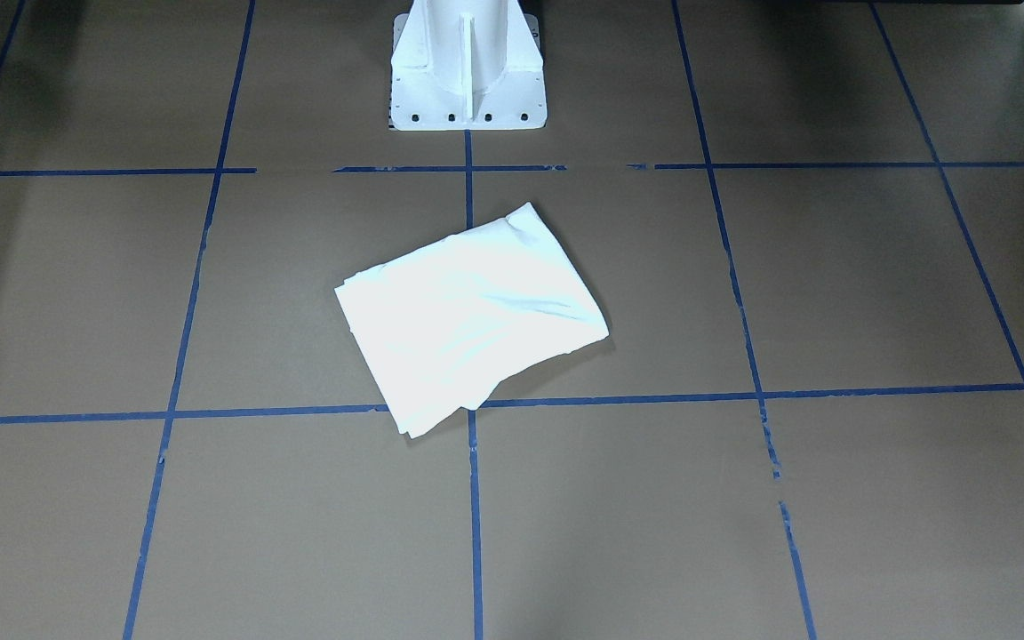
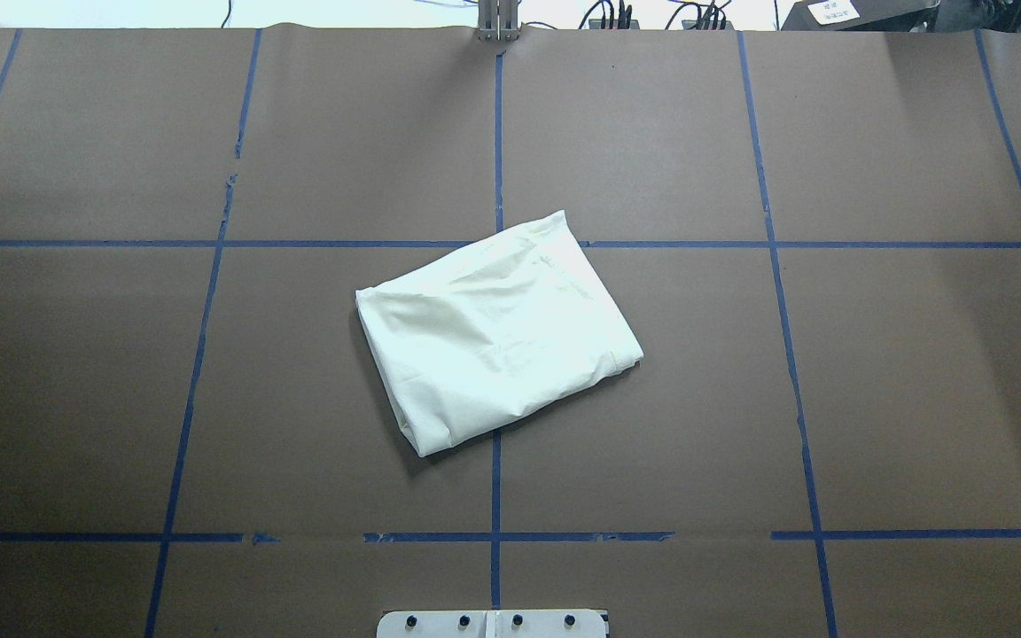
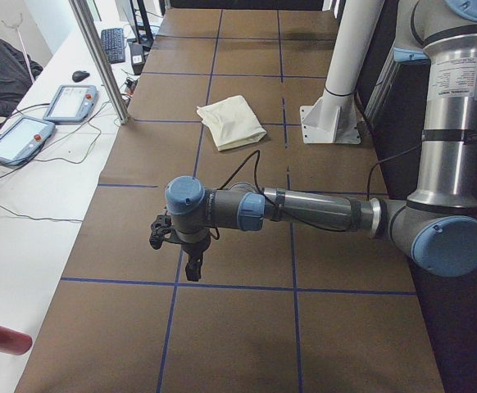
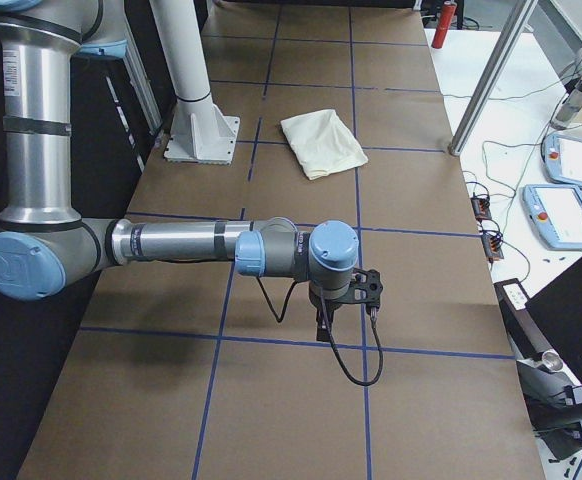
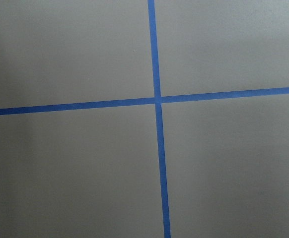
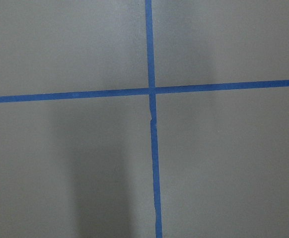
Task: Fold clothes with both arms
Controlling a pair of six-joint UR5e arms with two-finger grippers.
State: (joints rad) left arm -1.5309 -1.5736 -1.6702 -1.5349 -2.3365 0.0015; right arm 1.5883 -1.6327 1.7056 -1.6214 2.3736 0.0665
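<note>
**Folded shirt at mid-table, both arms parked wide of it**

The shirt (image 2: 497, 332) lies folded into a compact, slightly rumpled rectangle near the middle of the brown table (image 2: 830, 399), showing only plain cream cloth. Taking the overhead view as a clock face with the far edge at 12, the bundle sits askew, with one corner pointing to about 1 o'clock and the opposite one to 7. It lies across the centre line of blue tape (image 2: 496, 133) and covers a tape crossing at its far end. The white pedestal (image 1: 468, 67) stands at 6 o'clock from it, well apart.

Neither arm touches the cloth. From the table's left end, the left arm (image 3: 304, 209) reaches out level over the table. The left gripper (image 3: 193, 270) hangs pointing down just above a tape line, and the shirt is far beyond it at roughly 12 o'clock in that view. From the opposite end, the right arm (image 4: 171, 242) mirrors that pose. The right gripper (image 4: 323, 325) also points down, well short of the shirt.

I cannot tell from these side angles whether either set of jaws is wide or narrow. Each wrist camera shows only brown table and a tape cross.

Two teach pendants (image 3: 70, 102) rest on the white bench beside the table.
</note>
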